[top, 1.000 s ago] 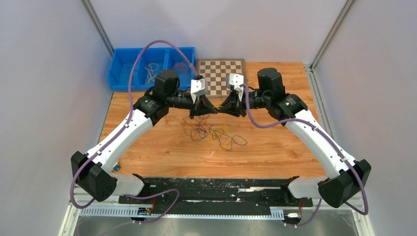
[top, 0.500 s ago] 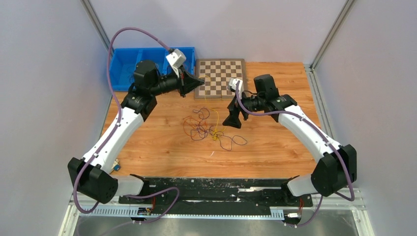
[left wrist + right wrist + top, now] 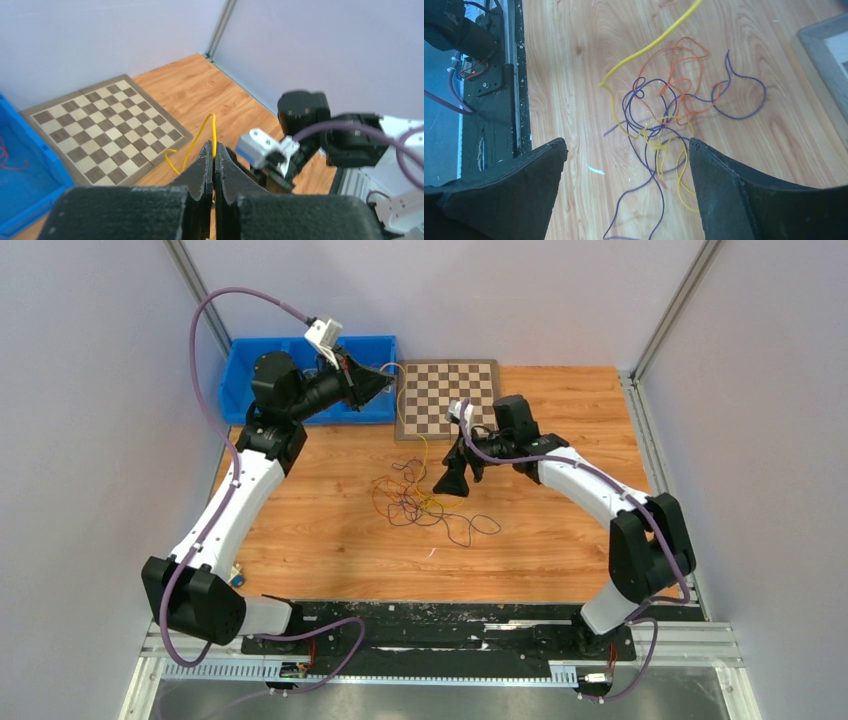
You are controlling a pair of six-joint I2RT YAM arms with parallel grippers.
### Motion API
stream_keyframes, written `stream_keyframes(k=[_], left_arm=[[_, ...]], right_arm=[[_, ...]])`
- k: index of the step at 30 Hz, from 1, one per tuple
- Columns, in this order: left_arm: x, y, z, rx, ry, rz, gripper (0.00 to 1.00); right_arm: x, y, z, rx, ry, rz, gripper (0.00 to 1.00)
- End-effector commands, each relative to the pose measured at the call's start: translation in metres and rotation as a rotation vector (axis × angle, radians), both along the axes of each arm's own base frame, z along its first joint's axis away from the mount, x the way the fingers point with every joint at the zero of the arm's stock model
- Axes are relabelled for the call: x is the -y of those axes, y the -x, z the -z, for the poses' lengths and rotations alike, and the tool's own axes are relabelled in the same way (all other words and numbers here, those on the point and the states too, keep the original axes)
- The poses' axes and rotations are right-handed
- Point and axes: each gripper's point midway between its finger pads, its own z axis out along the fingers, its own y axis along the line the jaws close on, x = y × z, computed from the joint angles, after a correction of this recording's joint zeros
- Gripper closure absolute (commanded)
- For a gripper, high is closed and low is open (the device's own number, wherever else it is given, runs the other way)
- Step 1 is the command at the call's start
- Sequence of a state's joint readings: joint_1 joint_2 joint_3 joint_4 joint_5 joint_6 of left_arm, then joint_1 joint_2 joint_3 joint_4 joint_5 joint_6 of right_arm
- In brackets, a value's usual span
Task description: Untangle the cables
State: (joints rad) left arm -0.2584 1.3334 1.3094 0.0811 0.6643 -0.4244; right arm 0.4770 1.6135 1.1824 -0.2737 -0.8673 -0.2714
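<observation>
High behind the arm bases (image 3: 265, 618), looking down over the table (image 3: 330, 540). From the left wrist, forward past the left gripper (image 3: 214, 150), chessboard (image 3: 107, 125) to its left. From the right wrist, close, down onto the cables (image 3: 659, 131) under the right gripper (image 3: 626, 145). Shared: the yellow cable (image 3: 214, 130).

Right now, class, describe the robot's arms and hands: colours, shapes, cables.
Both arms have white shells between black joints; the left arm and right arm each carry a lilac hose. A small white camera box sits on each wrist. The left hand and right hand are black with wedge-shaped fingers.
</observation>
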Motion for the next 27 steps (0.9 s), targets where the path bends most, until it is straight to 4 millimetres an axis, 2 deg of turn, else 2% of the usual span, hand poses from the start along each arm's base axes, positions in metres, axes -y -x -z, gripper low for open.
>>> stream_keyframes(k=[1, 5, 9, 11, 13, 15, 18, 22, 24, 27], left_arm=[[-0.017, -0.016, -0.037, 0.044, 0.080, -0.068, 1.00], [-0.026, -0.020, -0.046, 0.054, 0.093, -0.081, 1.00], [-0.031, -0.021, -0.049, 0.057, 0.092, -0.094, 1.00], [-0.034, -0.021, -0.048, 0.056, 0.089, -0.102, 1.00], [-0.036, -0.021, -0.047, 0.055, 0.085, -0.107, 1.00], [-0.041, -0.022, -0.047, 0.056, 0.082, -0.123, 1.00], [-0.052, -0.027, -0.045, 0.048, 0.082, -0.154, 1.00], [-0.066, -0.031, -0.038, 0.041, 0.072, -0.188, 1.00], [-0.072, -0.033, -0.034, 0.055, 0.040, -0.203, 1.00], [-0.075, -0.031, -0.024, 0.073, -0.028, -0.208, 1.00]], right_arm=[[-0.032, 0.000, 0.016, 0.042, -0.031, -0.070, 0.10], [-0.045, -0.010, 0.050, 0.055, 0.014, -0.074, 0.14], [-0.058, -0.023, 0.059, 0.051, 0.005, -0.056, 0.23], [-0.066, -0.034, 0.057, 0.075, -0.010, -0.032, 0.34], [-0.071, -0.042, 0.056, 0.079, -0.017, -0.012, 0.56], [-0.073, -0.046, 0.047, 0.087, -0.030, -0.004, 0.73], [-0.073, -0.041, 0.017, 0.119, -0.074, -0.017, 0.99], [-0.071, -0.028, -0.038, 0.163, -0.153, -0.027, 1.00], [-0.070, -0.019, -0.080, 0.183, -0.216, -0.035, 1.00], [-0.067, -0.001, -0.173, 0.228, -0.352, -0.052, 1.00]])
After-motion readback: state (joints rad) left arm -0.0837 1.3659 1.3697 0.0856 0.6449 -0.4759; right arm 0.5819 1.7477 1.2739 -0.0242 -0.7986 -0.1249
